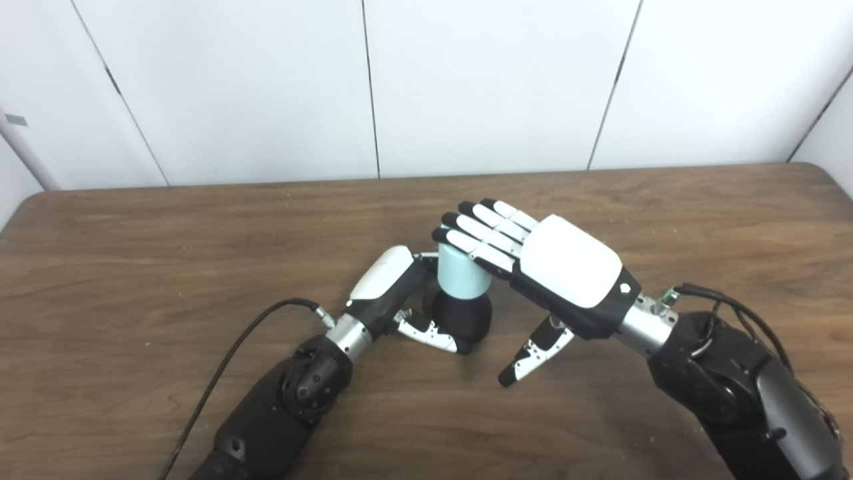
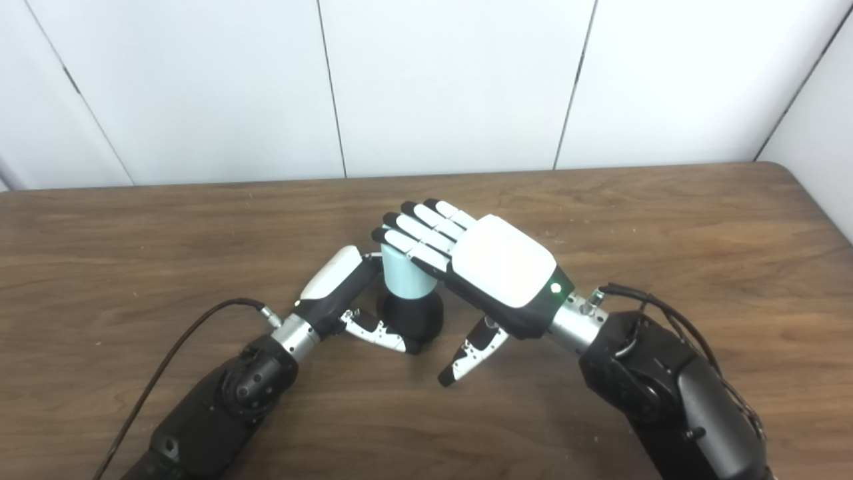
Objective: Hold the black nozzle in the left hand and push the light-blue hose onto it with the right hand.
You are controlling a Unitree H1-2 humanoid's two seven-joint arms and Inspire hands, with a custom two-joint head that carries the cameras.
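One black nozzle point(image 1: 461, 319) and one light-blue hose point(image 1: 462, 273) stand together on one wooden table point(image 1: 700, 220), flanked by two robot hands, the left hand point(image 1: 386, 287) and the right hand point(image 1: 553, 267), with three white wall panels point(image 1: 493, 80) and black cables point(image 1: 233, 347) visible

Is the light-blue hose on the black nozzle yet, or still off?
On. The light-blue hose stands upright atop the black nozzle, no gap showing between them.

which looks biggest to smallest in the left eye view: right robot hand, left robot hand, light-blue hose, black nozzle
1. right robot hand, clearly largest, though it sits higher and nearer the camera
2. left robot hand
3. light-blue hose and black nozzle: they look about alike, and both are partly hidden by the hands, so no ranking between them
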